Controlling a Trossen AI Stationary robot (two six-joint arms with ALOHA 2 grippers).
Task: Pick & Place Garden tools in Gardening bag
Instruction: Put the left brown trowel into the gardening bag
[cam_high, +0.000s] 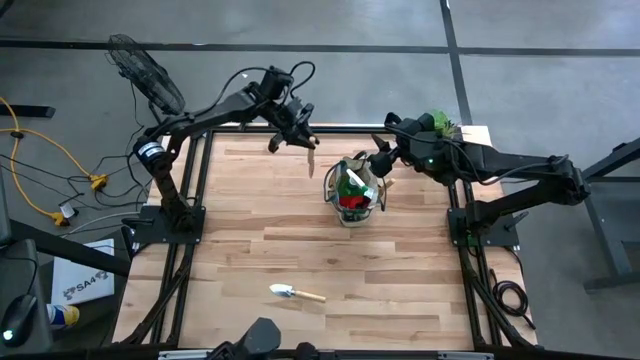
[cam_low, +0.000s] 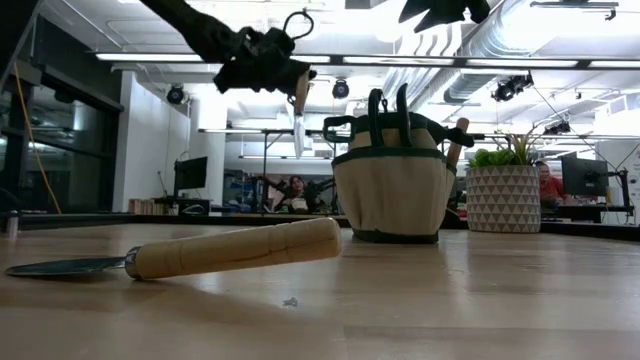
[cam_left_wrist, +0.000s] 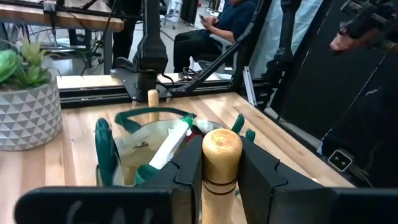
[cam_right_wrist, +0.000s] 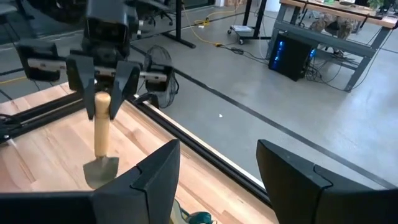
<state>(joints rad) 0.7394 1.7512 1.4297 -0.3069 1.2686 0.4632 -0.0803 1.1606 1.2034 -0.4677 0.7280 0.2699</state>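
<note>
Now my left fingers (cam_high: 306, 141) grip a trowel (cam_high: 310, 155) above the surface (cam_high: 300, 250) beside the bag (cam_high: 353, 190); my right fingers (cam_high: 378, 163) hang open over it.

The high view is looking straight down on the whole bench (cam_high: 330, 260). The low view is sitting at bench height, looking level across. Both are sharing the gardening bag (cam_high: 352, 190), which the left wrist view is facing closely.

Left gripper (cam_high: 303, 139) raised, fingers clamped; right gripper (cam_high: 380, 160) raised too, fingers partly open.
</note>
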